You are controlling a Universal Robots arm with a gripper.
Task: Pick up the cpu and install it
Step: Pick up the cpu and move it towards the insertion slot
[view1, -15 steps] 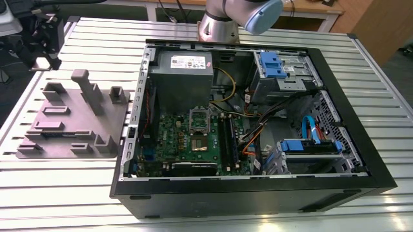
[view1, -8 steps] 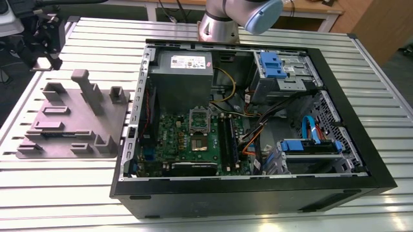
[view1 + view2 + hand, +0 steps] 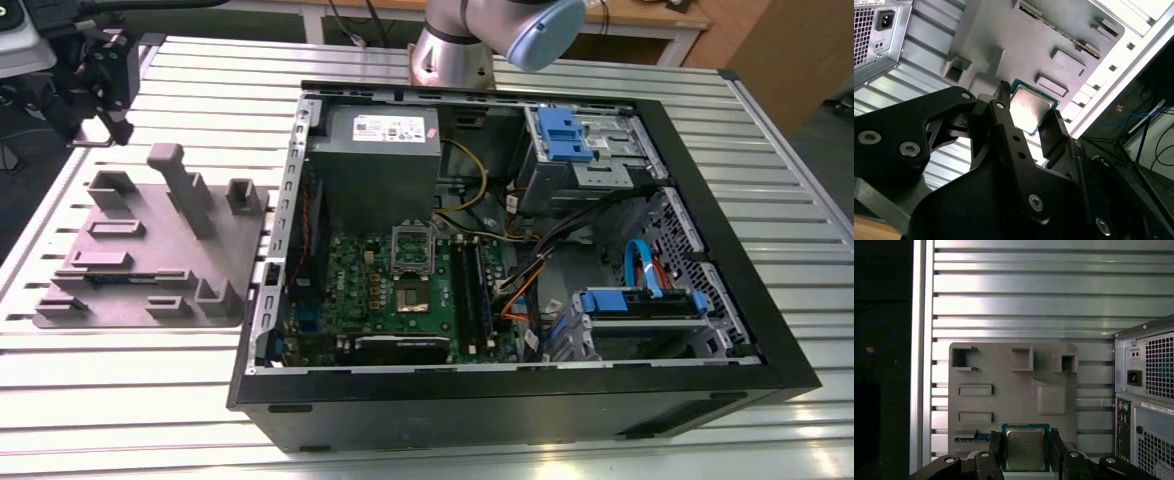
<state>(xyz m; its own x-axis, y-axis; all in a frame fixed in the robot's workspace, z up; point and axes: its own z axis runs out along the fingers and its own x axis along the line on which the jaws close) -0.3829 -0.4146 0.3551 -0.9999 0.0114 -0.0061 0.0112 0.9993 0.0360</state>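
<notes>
We find the gripper (image 3: 1028,100) clenched on the cpu (image 3: 1025,449), the chip held flat between the jaws by two opposite edges, clear of the grey tray (image 3: 1004,372) beyond the jaw tips. We judge pick-up done, installation not begun: the motherboard (image 3: 400,290) lies well apart from the jaws, and the carry calls for a level chip, squared to the board before seating.

The black claw (image 3: 1029,102) grips the cpu (image 3: 1030,109) by two opposite edges, and the chip's silver-grey top shows between the fingers (image 3: 1010,135). Beyond it, the grey plastic tray (image 3: 1004,30), with raised blocks and pockets, rests on the slatted metal table (image 3: 924,50). The rear of a computer case (image 3: 869,45), with its power socket (image 3: 885,20), stands beside the tray.
</notes>
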